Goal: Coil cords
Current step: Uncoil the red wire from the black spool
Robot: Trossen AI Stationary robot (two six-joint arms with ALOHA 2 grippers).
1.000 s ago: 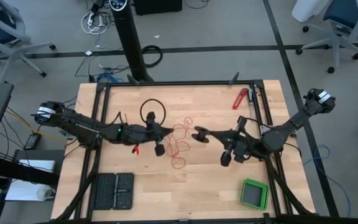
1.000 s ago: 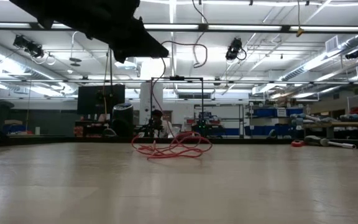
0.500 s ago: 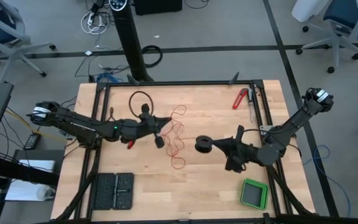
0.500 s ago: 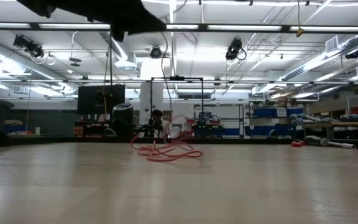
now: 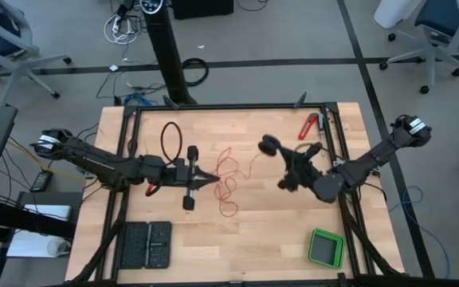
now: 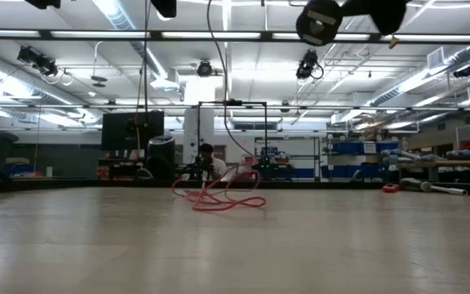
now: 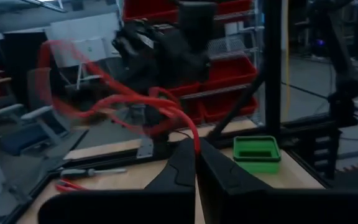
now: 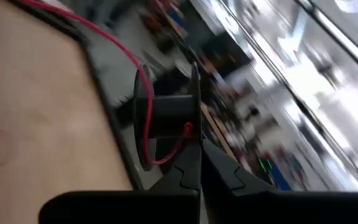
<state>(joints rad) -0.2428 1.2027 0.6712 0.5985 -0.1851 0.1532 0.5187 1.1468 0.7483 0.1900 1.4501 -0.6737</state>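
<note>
The counter is showing pale wooden planks inside a dark metal frame. The wire, a very thin red strand, is lying in loose, tangled loops near the counter's middle, between the two arms; in the low view the wire is resting as a flat, springy scribble on the smooth boards.

The left jaws are pointing at the tangle from the left, and the left wrist view is showing them clenched on the wire, which is arching away from the tips in soft red curves.

The right jaws are hovering right of the tangle, carrying a dark round spool. In the right wrist view they are clenched at the spool, a matte black drum with thin disc flanges, and a red strand is curving round one flange.

A glossy green box is sitting at the near right corner. A ribbed black case is lying at the near left. A red-handled tool is resting by the far right frame.
</note>
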